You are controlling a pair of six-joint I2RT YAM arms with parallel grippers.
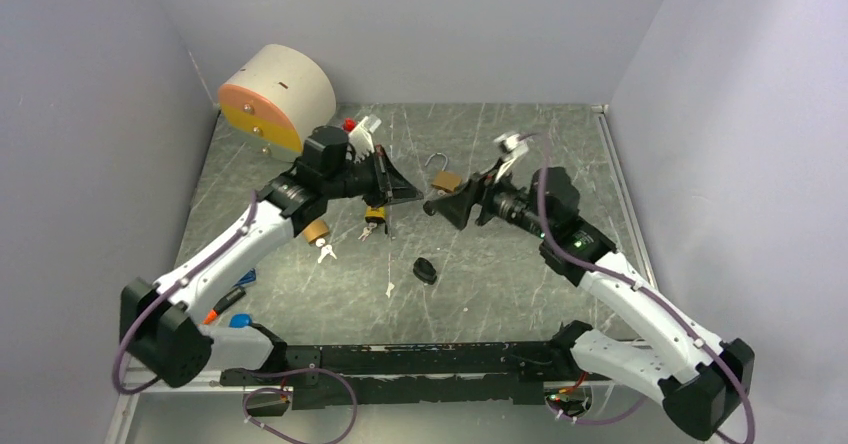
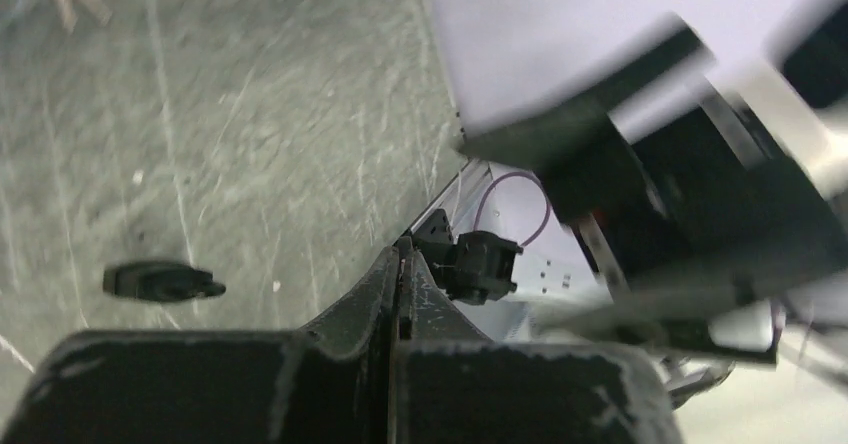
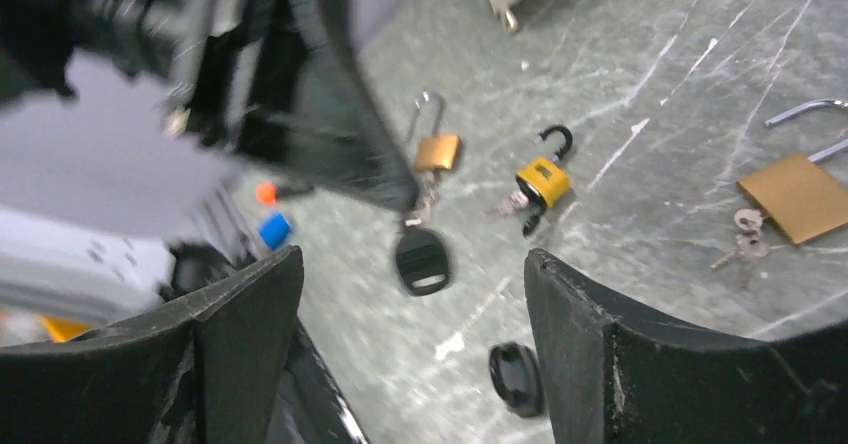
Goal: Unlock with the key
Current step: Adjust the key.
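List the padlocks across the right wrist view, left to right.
small brass padlock → yellow padlock with black shackle → large brass padlock

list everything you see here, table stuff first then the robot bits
brass padlock: 2, brass, silver shackles; one mid-table, the other by the left arm
yellow padlock: 1, yellow, black shackle; below the left wrist
key bunches: 3, silver; beside the padlocks
black-headed key: 1, black; appears to hang from the left jaws
black lump: 1, black; table centre
drum: 1, beige, orange-yellow face; far left corner
marker: 1, orange-black; near the left base
blue pieces: 2, blue; near the left base
table: 1, scratched grey
left gripper: 1, black; jaws shut
right gripper: 1, black; jaws open, facing the left one
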